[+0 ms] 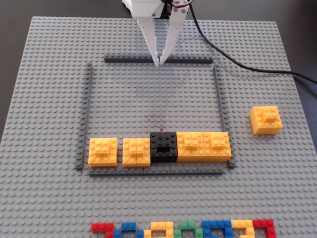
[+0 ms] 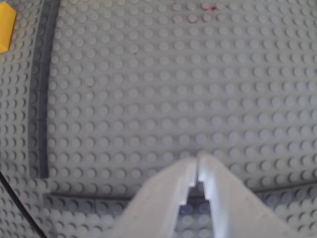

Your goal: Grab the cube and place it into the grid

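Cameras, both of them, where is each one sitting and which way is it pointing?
Fixed view: above the near edge of the baseplate, looking down at the grid, the block row and the cube; the white end effector enters from the top.
Wrist view: on the arm, looking down along the closed end effector at the studded floor.
Shared: end effector and grid strips.

The arm (image 1: 148, 6) is running off the fixed view's top edge, the brick row (image 1: 183, 229) off its bottom, and a yellow block (image 2: 6, 26) off the wrist view's left.
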